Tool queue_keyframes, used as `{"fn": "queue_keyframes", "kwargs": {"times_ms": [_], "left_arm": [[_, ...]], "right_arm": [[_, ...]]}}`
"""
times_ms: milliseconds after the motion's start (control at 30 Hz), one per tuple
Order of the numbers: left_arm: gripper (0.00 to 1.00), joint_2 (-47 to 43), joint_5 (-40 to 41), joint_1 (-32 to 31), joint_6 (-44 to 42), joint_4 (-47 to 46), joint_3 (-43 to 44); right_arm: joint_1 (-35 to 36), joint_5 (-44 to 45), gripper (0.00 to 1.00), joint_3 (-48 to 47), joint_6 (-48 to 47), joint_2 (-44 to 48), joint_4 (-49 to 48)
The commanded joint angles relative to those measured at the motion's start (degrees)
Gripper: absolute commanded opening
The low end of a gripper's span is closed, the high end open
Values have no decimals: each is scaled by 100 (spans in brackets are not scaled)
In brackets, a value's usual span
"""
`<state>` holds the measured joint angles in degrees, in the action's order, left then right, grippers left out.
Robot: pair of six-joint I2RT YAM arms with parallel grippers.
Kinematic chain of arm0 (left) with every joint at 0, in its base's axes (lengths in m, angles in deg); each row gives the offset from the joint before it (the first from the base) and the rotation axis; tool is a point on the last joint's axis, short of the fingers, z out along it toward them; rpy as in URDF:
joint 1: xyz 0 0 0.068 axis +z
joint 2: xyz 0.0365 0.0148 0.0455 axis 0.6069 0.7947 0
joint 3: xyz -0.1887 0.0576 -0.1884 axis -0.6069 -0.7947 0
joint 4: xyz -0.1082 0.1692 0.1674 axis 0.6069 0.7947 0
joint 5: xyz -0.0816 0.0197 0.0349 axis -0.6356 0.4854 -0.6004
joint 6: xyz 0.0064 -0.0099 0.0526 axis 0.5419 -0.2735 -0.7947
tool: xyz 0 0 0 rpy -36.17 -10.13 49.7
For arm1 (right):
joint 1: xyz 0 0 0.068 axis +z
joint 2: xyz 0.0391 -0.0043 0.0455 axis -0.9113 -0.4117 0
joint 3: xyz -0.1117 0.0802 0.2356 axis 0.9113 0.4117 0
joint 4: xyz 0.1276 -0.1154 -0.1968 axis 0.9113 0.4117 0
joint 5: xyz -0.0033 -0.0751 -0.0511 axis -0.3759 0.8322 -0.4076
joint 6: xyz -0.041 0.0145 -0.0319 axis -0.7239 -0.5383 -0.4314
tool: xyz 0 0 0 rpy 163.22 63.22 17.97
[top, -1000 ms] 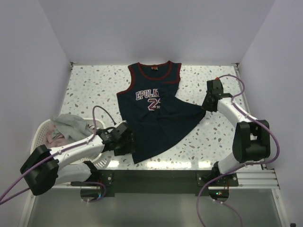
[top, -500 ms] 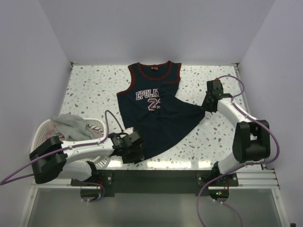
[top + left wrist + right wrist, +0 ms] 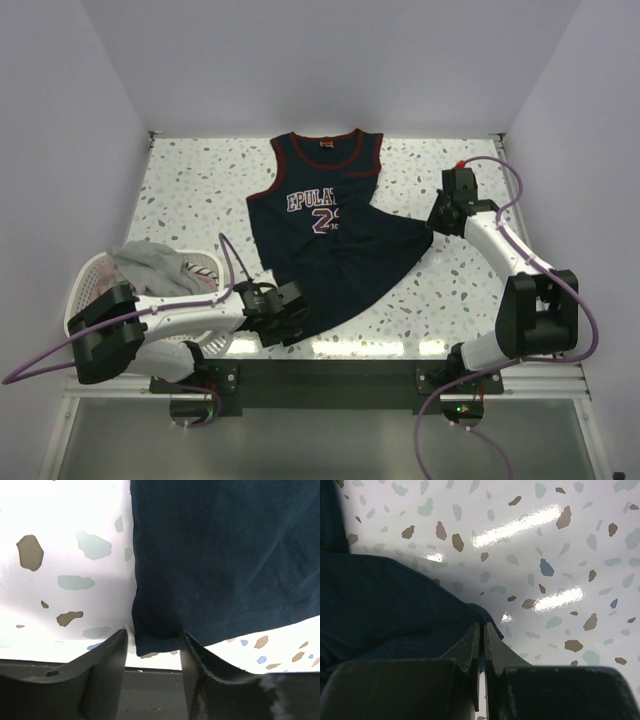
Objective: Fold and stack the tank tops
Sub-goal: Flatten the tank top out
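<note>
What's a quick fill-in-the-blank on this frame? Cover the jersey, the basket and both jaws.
1. The navy jersey lies spread out on the speckled ___.
2. The left jaws stand ___ on either side of the jersey's near hem corner.
3. The grey top lies in the white ___ at the left.
4. The right jaws are ___ on the jersey's right hem corner.

Missing words: table; open; basket; shut

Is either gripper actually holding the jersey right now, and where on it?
The right gripper is shut on the navy jersey at its right-hand hem corner. The left gripper straddles the other hem corner, jaws open, not gripping.
</note>
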<state>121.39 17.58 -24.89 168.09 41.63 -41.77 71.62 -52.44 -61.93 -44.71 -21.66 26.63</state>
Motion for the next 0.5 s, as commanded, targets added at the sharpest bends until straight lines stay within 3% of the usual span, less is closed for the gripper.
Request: {"fn": "queue_keyframes", "kwargs": {"times_ms": [0,167,467], "left_arm": [[54,0,473,-5,264,402,-264],[50,-36,438,-5,264,279,-414],[30,237,402,-6,168,-46,-555]], "right_arm": [[-13,-93,0,29,-106,231,86],[-13,-101,0,29,-114,275,104],[-13,-207,0,108,-79,406,95]]}}
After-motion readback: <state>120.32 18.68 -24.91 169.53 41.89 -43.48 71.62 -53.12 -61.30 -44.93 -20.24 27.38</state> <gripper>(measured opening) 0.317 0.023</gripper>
